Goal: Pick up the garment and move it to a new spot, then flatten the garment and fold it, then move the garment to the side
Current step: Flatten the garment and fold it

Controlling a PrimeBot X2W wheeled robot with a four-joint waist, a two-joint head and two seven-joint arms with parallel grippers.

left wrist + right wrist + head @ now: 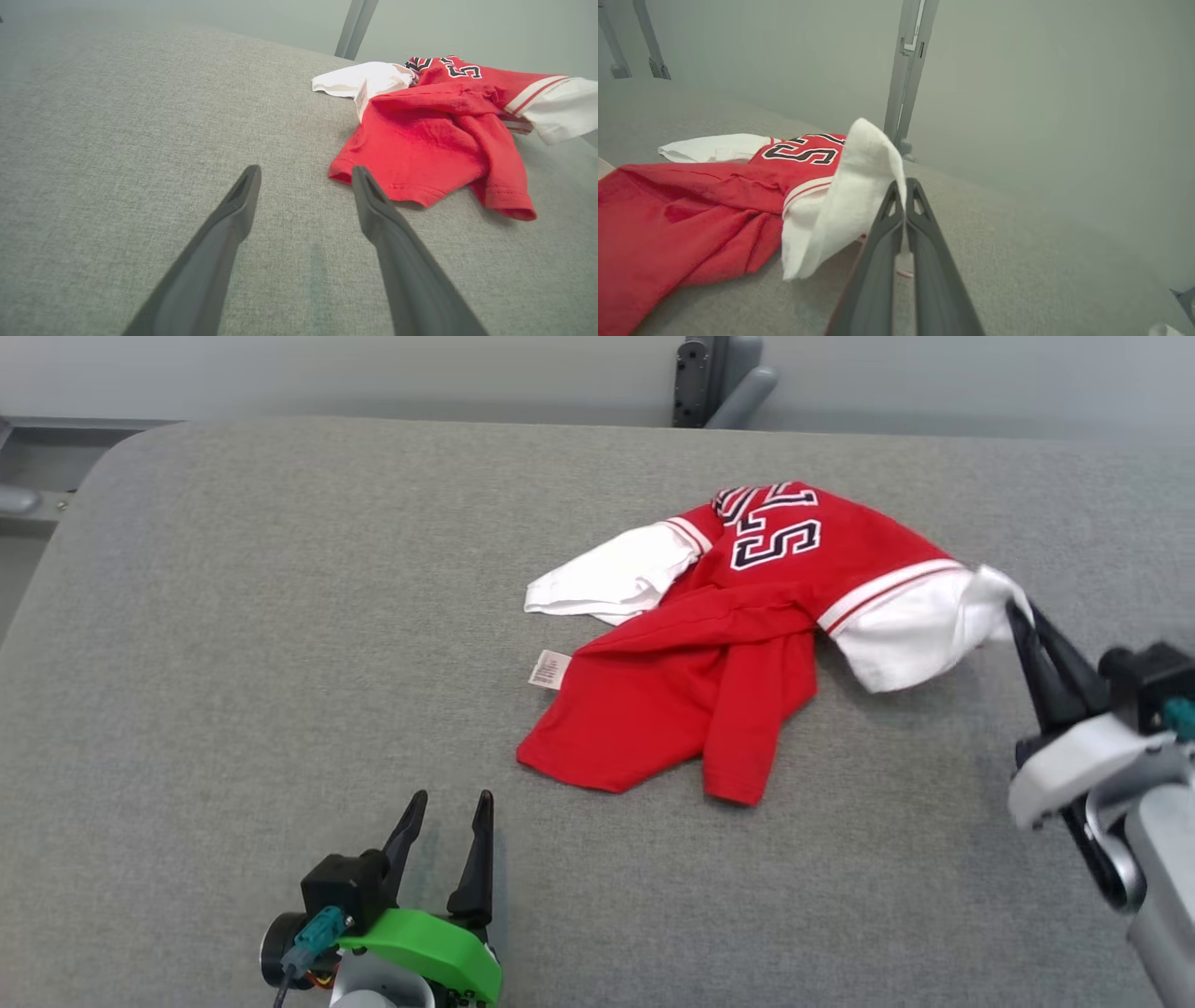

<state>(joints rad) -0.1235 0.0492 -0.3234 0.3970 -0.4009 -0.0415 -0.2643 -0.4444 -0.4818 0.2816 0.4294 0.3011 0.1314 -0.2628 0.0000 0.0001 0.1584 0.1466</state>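
The garment (738, 644) is a red jersey with white sleeves and dark numbers, lying crumpled at the centre right of the grey padded table (280, 616). My right gripper (1016, 609) is shut on the end of its right white sleeve (934, 625) and holds that end slightly off the surface; in the right wrist view the white cloth (850, 196) drapes over the closed gripper (903, 183). My left gripper (451, 800) stands open near the front edge, short of the garment's red hem (411, 186), with its open tips (306, 170) holding nothing.
A metal post (714, 378) rises behind the table's far edge. The table's left rounded corner (121, 448) and a grey frame lie at the far left. Bare grey surface stretches to the left of the garment.
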